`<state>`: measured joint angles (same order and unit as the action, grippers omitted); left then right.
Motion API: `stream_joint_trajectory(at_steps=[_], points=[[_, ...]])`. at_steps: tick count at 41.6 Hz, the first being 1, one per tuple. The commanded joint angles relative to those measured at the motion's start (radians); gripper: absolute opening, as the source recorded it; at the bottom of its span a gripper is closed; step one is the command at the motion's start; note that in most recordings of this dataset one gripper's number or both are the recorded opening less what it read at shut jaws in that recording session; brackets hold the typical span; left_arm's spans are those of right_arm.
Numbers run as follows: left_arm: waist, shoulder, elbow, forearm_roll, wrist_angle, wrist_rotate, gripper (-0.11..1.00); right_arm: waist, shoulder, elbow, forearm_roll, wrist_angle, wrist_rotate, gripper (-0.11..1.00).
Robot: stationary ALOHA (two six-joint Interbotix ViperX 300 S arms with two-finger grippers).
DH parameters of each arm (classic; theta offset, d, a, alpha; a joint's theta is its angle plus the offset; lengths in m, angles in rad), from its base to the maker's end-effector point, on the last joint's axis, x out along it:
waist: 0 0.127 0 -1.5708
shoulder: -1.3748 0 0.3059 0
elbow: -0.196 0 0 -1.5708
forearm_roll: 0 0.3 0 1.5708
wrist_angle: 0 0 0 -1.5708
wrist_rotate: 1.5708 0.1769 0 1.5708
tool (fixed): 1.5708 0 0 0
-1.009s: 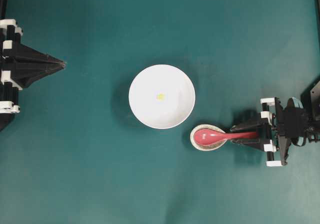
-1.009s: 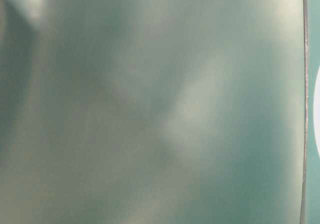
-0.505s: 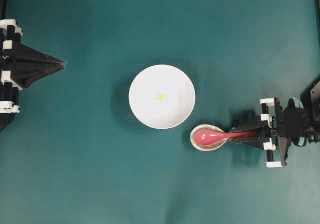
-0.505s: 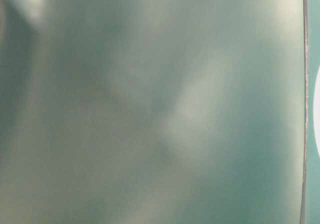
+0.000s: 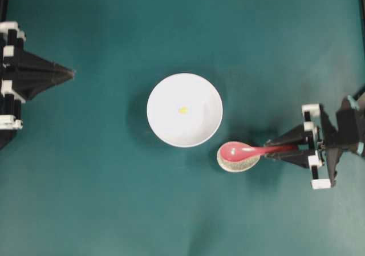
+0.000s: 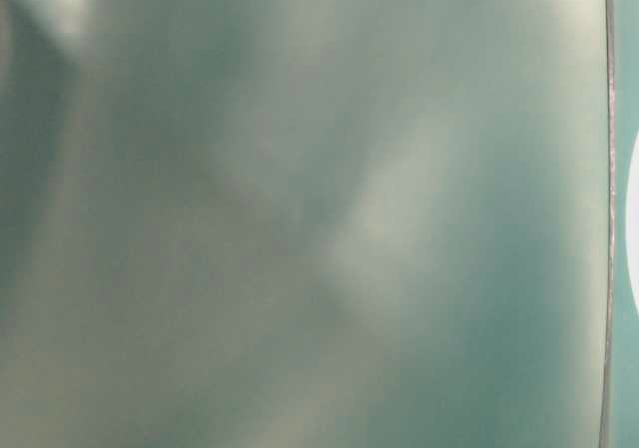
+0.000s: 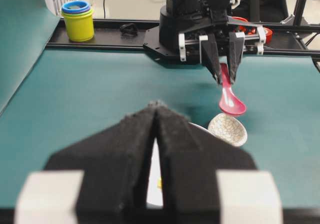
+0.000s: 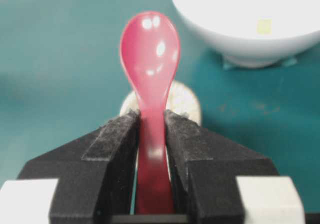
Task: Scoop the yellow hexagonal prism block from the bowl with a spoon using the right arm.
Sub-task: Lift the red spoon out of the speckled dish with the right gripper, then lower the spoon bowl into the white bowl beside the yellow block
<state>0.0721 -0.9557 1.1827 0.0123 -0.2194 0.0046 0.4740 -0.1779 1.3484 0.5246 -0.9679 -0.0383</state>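
Done: right gripper (image 8: 151, 129) clamped on spoon (image 8: 150, 54), lifted off spoon rest (image 7: 228, 129).
Left: scoop yellow block (image 5: 182, 110) from bowl (image 5: 165, 130).

A glossy pink-red spoon (image 5: 244, 150) sits above a speckled off-white spoon rest (image 5: 236, 163). Left of them, a plain white bowl (image 5: 199, 126) holds a bright yellow block (image 5: 183, 110) on teal table cover (image 5: 114, 199).

speckled spoon rest (image 5: 238, 163), teal mat (image 5: 114, 199), stacked cups (image 7: 77, 19)
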Motion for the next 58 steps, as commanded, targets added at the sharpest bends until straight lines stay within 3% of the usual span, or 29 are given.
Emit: stream_joint_trajectory(at_steps=[1, 14, 23, 38, 46, 58], points=[[0.002, 0.009, -0.02, 0.003, -0.006, -0.002, -0.01, -0.035, -0.1, -0.025, 0.002, 0.1, -0.035, 0.24], [0.002, 0.009, -0.02, 0.002, -0.008, -0.006, -0.01, -0.233, -0.353, -0.149, 0.002, 0.574, -0.209, 0.24], [0.002, 0.008, -0.02, 0.003, -0.006, -0.008, -0.01, -0.394, -0.397, -0.287, -0.002, 0.902, -0.27, 0.24], [0.003, 0.005, -0.021, 0.002, -0.006, -0.008, -0.01, -0.603, -0.281, -0.514, -0.035, 1.267, -0.267, 0.24], [0.002, 0.002, -0.021, 0.002, -0.006, -0.008, -0.01, -0.64, -0.164, -0.618, -0.046, 1.39, -0.267, 0.24], [0.002, 0.002, -0.02, 0.002, -0.006, -0.008, -0.01, -0.644, -0.008, -0.764, -0.106, 1.525, -0.255, 0.24]])
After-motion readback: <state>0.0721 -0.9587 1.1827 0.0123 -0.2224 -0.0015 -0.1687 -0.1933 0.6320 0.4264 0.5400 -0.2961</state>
